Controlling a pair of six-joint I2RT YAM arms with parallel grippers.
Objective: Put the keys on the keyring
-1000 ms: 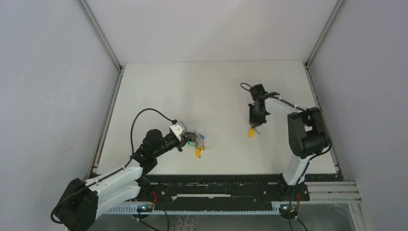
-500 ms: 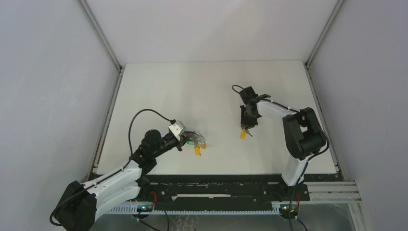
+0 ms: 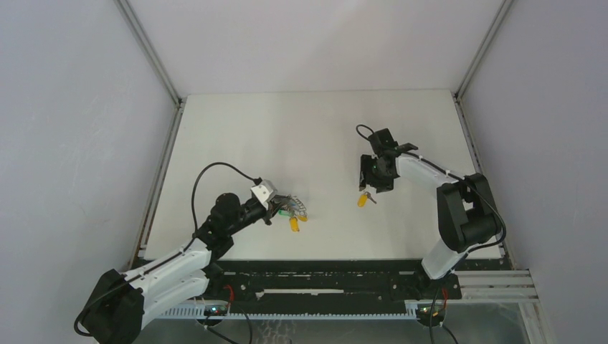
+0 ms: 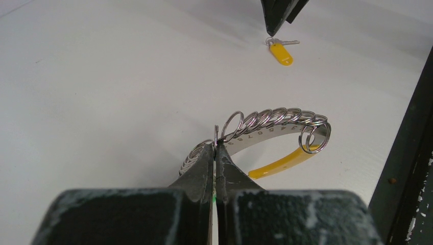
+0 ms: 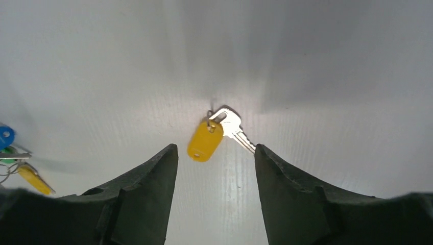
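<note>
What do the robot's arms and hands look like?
Both the left arm and right arm are white tubes with chunky black joints. A thin black cable loops above each wrist. The left hand and right hand each have two dark, pointy fingers.

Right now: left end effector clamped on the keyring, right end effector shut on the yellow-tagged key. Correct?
Not quite. The right end effector is open. The yellow-tagged key lies loose on the table, ungripped, as the right wrist view shows. The left end effector is indeed clamped on the keyring.
</note>
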